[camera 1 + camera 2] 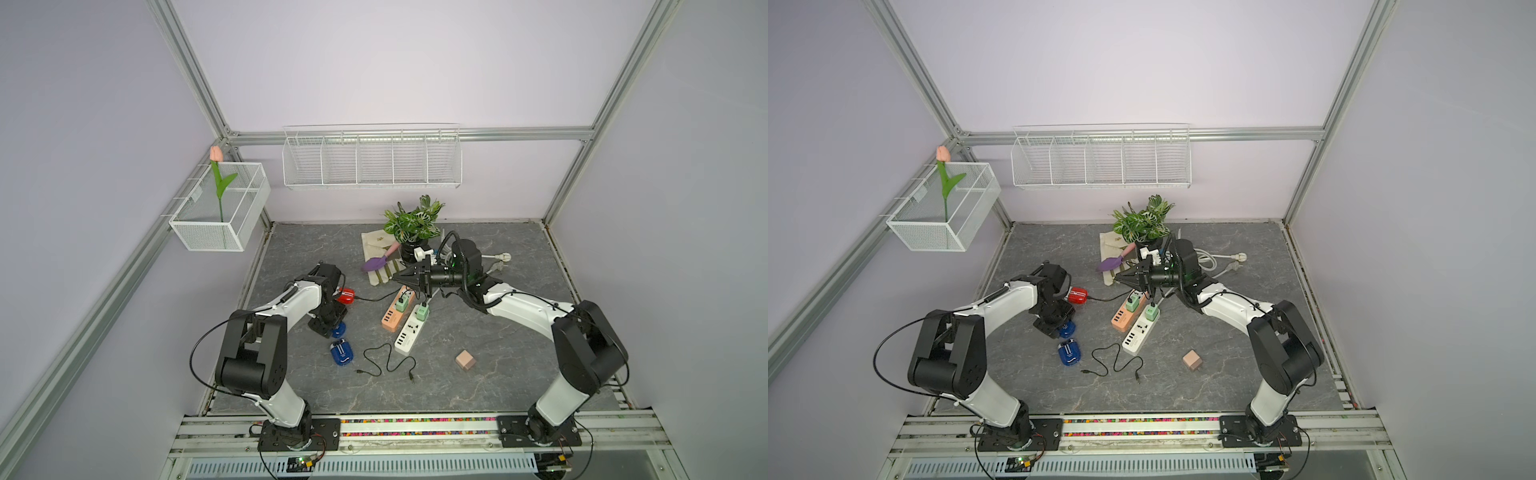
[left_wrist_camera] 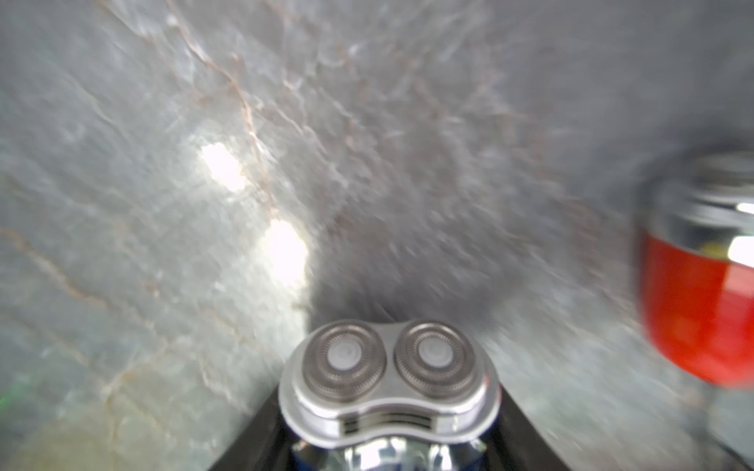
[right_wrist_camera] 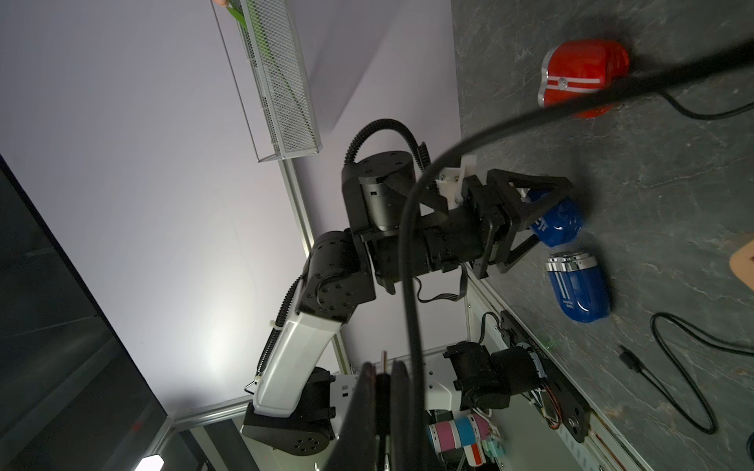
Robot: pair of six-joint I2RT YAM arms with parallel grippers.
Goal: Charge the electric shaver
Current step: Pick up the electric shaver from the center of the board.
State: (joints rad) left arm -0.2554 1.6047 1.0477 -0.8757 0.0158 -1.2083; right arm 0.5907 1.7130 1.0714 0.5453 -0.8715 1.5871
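My left gripper [image 1: 336, 329] is shut on a blue electric shaver [image 1: 340, 329], low over the table. Its twin-rotary silver head [image 2: 387, 367] sits sharp between the black fingers [image 2: 261, 444] while the table behind blurs. In the right wrist view this shaver [image 3: 557, 222] sits in the left jaws. My right gripper [image 1: 397, 277] hovers above the power strips, pointing left. It [image 3: 383, 367] is shut on the plug end of a black charging cable [image 3: 408, 253] that hangs to a green adapter [image 1: 422, 311].
A second blue shaver [image 1: 341, 352] lies near a loose black cable [image 1: 386, 361]. A red shaver [image 1: 345, 296] is wired to the green adapter [image 1: 401, 303] on the orange strip [image 1: 390, 320]. Also here are a white strip [image 1: 405, 338], a wooden cube [image 1: 465, 359] and a potted plant [image 1: 413, 224].
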